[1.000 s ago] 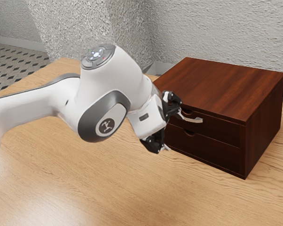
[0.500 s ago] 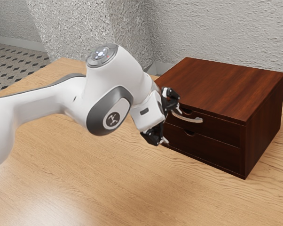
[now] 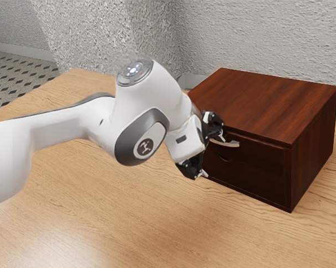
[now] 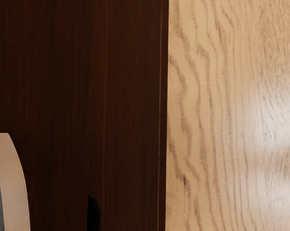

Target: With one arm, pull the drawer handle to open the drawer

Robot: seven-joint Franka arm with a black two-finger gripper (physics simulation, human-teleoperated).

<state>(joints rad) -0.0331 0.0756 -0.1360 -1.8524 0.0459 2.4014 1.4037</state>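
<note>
A dark wooden cabinet [image 3: 268, 103] with two drawers stands on the table at the exterior view's right. The upper drawer [image 3: 263, 153] carries a pale curved handle [image 3: 229, 143] and stands slightly out from the cabinet front. My gripper [image 3: 204, 146] is open against the left end of that front. One black finger stands above the handle's left end and the other lower down, near the cabinet's bottom corner. In the wrist view the pale handle [image 4: 10, 183] lies close under my hand, against the dark drawer front [image 4: 77, 96].
The lower drawer [image 3: 252, 181] is shut beneath the upper one. Light wooden table [image 3: 157, 223] stretches in front of and left of the cabinet; the table [image 4: 231, 120] runs beside the cabinet's edge. A grey textured wall [image 3: 240, 33] rises behind.
My arm has swung toward the exterior view's right, bringing the hand closer to the drawer front and over the handle's left end. The drawer has come out slightly.
</note>
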